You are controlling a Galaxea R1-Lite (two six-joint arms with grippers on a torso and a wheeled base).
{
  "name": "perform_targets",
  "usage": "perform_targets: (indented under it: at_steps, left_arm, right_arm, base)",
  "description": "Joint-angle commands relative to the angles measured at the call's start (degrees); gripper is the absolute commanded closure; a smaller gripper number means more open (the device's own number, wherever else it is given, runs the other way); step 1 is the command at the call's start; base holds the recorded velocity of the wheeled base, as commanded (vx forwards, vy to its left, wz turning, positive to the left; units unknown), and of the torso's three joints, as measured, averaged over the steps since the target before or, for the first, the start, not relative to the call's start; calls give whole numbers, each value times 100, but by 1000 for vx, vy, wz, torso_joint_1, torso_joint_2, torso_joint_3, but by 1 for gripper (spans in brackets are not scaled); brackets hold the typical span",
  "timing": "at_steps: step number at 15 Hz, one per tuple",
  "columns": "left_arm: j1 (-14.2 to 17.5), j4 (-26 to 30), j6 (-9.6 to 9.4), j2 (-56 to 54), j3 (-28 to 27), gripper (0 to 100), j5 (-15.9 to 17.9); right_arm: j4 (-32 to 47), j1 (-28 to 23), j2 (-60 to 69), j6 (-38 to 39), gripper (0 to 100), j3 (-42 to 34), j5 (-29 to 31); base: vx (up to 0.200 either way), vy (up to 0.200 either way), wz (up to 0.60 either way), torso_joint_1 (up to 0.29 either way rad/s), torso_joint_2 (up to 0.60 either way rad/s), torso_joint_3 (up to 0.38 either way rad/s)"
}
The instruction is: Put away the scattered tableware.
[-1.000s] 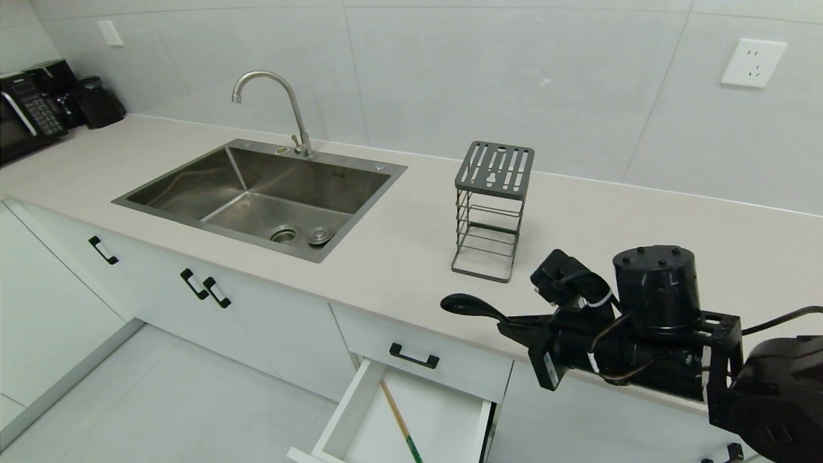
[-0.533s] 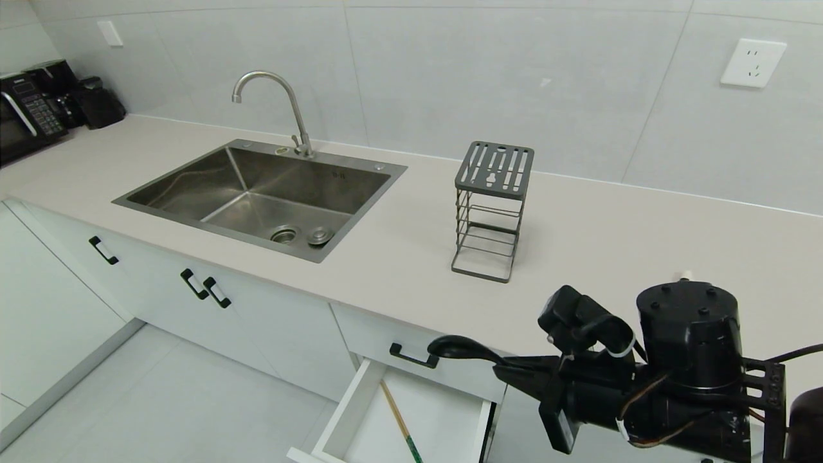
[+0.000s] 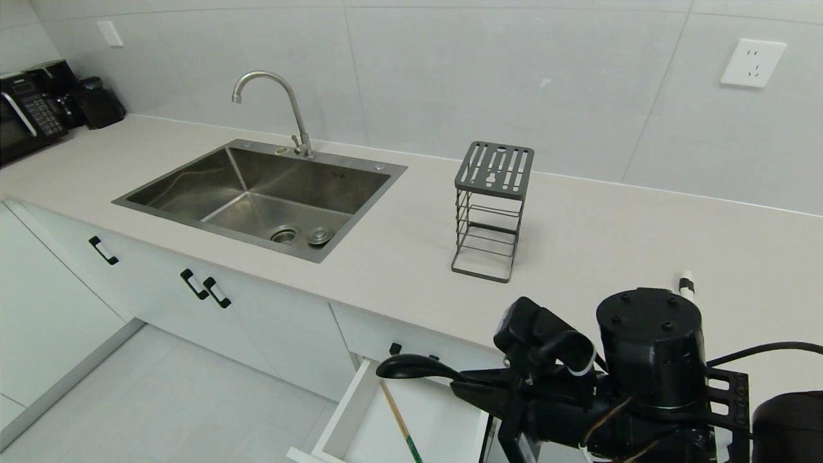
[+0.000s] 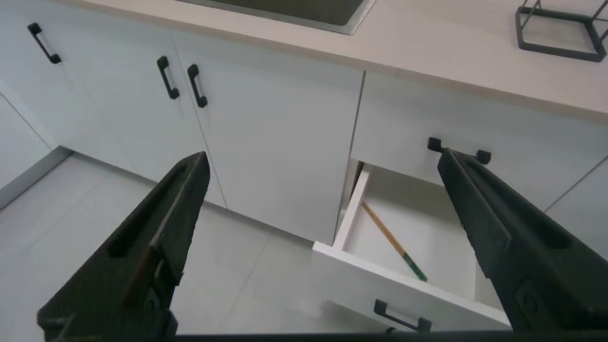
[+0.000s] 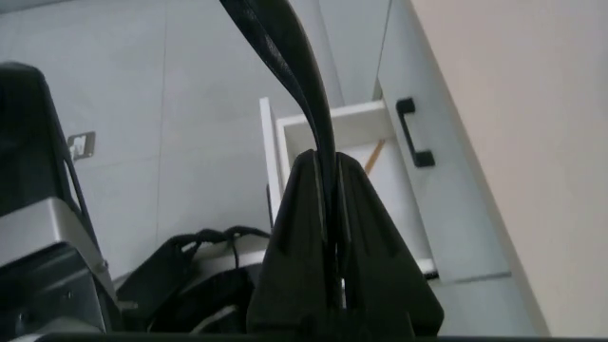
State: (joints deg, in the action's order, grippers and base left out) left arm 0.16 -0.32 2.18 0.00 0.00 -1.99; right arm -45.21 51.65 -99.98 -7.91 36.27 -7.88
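My right gripper [image 3: 498, 393] is shut on the handle of a black spoon [image 3: 411, 367]. The spoon's bowl hangs over the open white drawer [image 3: 344, 411] below the counter edge. In the right wrist view the spoon handle [image 5: 285, 66] runs out from between the shut fingers [image 5: 313, 190], with the drawer [image 5: 270, 152] beyond it. A wooden chopstick with a green tip [image 3: 400, 419] lies inside the drawer. My left gripper [image 4: 321, 161] is open and holds nothing, off the counter in front of the cabinets, looking at the drawer [image 4: 351, 214] and the chopstick [image 4: 394, 245].
A grey wire rack [image 3: 492, 212] stands on the counter behind the drawer. The steel sink [image 3: 257, 193] with its faucet lies to the left. A small white piece with a black band [image 3: 686, 283] rests on the counter at the right. A microwave [image 3: 22, 116] sits far left.
My right arm has carried the black spoon to the left, from above the counter edge to over the open drawer.
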Motion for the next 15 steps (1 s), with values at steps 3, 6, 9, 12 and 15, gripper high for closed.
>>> perform_targets:
  at_steps: [3,6,9,12,15]
  left_arm:
    - [2,-3,2,0,0,0,-3]
    - [2,-3,2,0,0,0,-3]
    - [2,-3,2,0,0,0,-3]
    - [2,-3,2,0,0,0,-3]
    - [2,-3,2,0,0,0,-3]
  right_arm:
    - [39,187,-321,0,100,495,-12]
    - [39,187,-356,-35,100,469,-21]
    - [57,196,-347,-334,100,425,-65]
    - [48,328,-356,-422,100,425,67]
    - [48,346,-356,-404,100,434,199]
  base:
    - [0,0,0,0,0,0]
    - [0,0,0,0,0,0]
    - [0,0,0,0,0,0]
    - [0,0,0,0,0,0]
    - [0,0,0,0,0,0]
